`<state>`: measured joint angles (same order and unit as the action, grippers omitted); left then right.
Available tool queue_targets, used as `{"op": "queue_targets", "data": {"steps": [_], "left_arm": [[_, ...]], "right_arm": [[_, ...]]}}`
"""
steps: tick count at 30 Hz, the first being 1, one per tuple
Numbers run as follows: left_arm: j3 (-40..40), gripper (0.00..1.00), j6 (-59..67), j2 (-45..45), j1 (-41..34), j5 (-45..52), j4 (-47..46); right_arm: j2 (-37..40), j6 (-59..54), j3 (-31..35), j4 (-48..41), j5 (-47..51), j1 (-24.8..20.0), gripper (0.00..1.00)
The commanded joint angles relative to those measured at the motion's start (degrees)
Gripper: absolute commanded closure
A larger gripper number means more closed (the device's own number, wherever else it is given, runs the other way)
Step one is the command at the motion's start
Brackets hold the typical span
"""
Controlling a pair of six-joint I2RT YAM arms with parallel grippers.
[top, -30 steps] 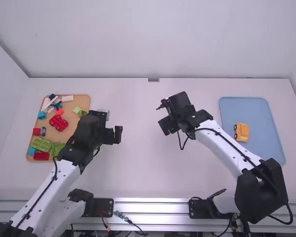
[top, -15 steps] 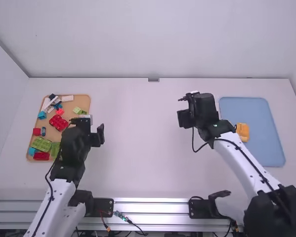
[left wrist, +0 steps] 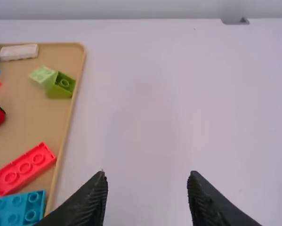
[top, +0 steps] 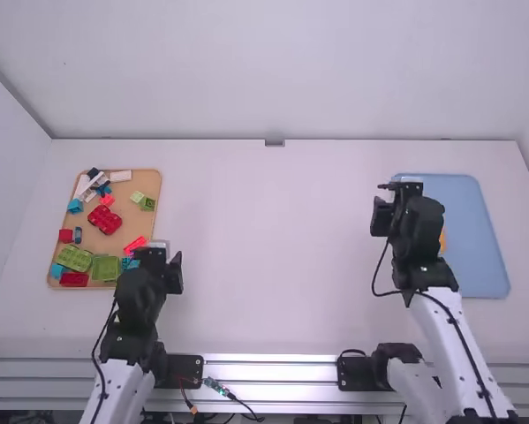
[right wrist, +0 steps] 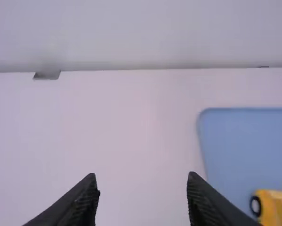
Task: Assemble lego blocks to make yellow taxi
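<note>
Yellow taxi (top: 442, 239) on blue tray (top: 478, 238), partly hidden.

No lettering, labels, numbers or signs can be read on the worktop (top: 282, 256), on the toy blocks (top: 105, 219), on the trays or on the arms; no writing of any kind can be made out.
</note>
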<state>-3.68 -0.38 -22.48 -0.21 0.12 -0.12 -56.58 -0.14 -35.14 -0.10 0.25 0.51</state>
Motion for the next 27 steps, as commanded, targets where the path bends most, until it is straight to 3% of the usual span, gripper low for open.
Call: {"op": "queue_targets", "data": {"steps": [1, 21, 27], "left_arm": [[3.16, 0.61, 0.38, 3.09, 0.21, -0.12, 0.12], [3.68, 0.93, 0.38, 21.29, 0.21, -0.12, 0.12], [3.68, 0.99, 0.38, 22.48, 0.21, -0.12, 0.12]], "right_arm": [[3.41, 0.14, 3.51, 0.10, -0.25, -0.51, 0.56], [27.71, 0.14, 27.82, 0.10, -0.25, -0.51, 0.99], [33.32, 0.14, 33.43, 0.10, -0.25, -0.51, 1.00]]}}
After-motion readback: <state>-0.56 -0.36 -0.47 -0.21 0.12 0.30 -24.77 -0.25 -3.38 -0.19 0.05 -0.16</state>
